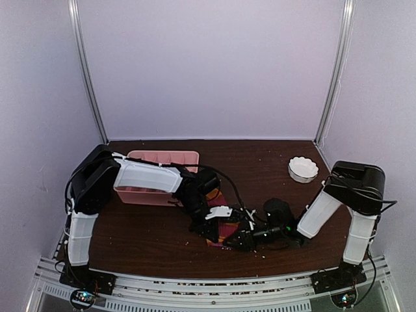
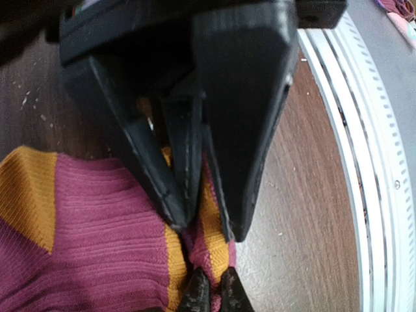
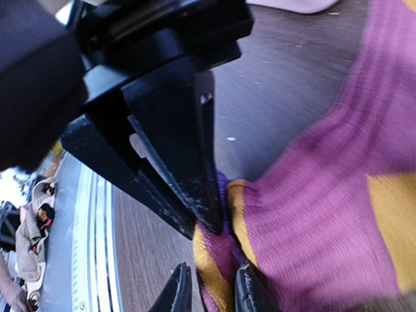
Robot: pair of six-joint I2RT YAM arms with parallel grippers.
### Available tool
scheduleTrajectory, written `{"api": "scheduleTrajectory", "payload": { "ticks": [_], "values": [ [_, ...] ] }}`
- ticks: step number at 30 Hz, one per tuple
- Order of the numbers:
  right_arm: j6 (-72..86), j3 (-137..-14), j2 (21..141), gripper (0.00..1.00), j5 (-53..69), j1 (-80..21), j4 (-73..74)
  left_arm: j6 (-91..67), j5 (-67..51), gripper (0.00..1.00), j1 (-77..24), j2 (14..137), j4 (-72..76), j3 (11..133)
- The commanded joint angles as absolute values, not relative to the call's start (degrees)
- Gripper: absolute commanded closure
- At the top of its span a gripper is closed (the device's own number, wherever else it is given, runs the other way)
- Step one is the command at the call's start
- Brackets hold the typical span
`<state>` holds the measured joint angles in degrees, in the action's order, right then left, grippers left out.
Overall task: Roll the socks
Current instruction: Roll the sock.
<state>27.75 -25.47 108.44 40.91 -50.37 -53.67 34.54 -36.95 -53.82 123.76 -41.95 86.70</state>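
The dark wooden table point(image 1: 143, 240) carries a pink tray point(image 1: 162, 158) at back left, its front edge partly hidden by the left arm's white link. The socks point(image 2: 97, 221) lie flat near the front middle, just off the tray's right corner, with both wrists crowding over them and hiding most of them from above. The left gripper point(image 2: 205, 224) has its fingers drawn nearly together, clamped on a raised fold of purple and orange fabric at the socks' edge. The right gripper point(image 3: 200, 231) meets it tip to tip. Its fingers stand partly open, a small gap between them, tips on the same fold; I cannot tell whether they grip. A white fluted bowl point(image 1: 303, 169) sits well apart at back right.
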Motion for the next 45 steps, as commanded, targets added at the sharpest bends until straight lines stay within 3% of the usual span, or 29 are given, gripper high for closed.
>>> {"api": "scheduleTrajectory", "payload": {
  "ticks": [1,2,3,4,14,18,21,25,32,36,45],
  "values": [
    [25.4,-19.0,105.9,0.71,32.1,-51.5,-43.5,31.7,-35.5,0.94,-53.0,128.6,-48.6,90.2],
    [24.6,-18.3,104.1,0.31,30.8,-51.8,-43.4,31.8,-36.2,0.94,-53.0,129.4,-49.8,91.0],
    [23.8,-17.3,102.2,0.04,29.1,-52.1,-43.5,31.9,-36.8,0.94,-52.8,129.9,-50.9,91.8],
    [23.0,-16.3,100.1,0.00,27.5,-52.5,-43.3,32.0,-37.3,0.94,-52.6,130.3,-52.1,92.6],
    [19.0,-8.1,76.5,0.00,1.1,-54.3,-40.7,33.7,-46.2,0.94,-50.5,133.7,-64.0,98.4],
    [22.1,-4.1,67.1,0.00,-8.5,-54.2,-46.8,35.1,-47.4,0.94,-50.7,134.0,-67.6,99.0],
    [27.6,-2.5,65.3,0.01,-12.8,-53.8,-50.1,34.6,-46.6,0.93,-50.7,135.6,-69.1,101.1],
    [15.5,-7.5,65.2,0.01,-6.5,-55.3,-41.3,31.7,-45.9,0.93,-50.5,139.8,-71.8,106.4],
    [-4.8,-14.1,73.9,0.01,-11.5,-71.8,-30.9,28.8,-41.3,0.93,-50.4,144.5,-75.1,112.9],
    [-10.4,-19.0,81.8,0.16,-8.8,-75.8,-30.2,28.3,-39.7,0.93,-50.4,145.8,-75.4,114.5],
    [-25.0,-34.1,96.1,0.51,-5.5,-74.7,-21.3,27.8,-38.1,0.92,-50.4,146.3,-75.0,115.5]
  ]
}}
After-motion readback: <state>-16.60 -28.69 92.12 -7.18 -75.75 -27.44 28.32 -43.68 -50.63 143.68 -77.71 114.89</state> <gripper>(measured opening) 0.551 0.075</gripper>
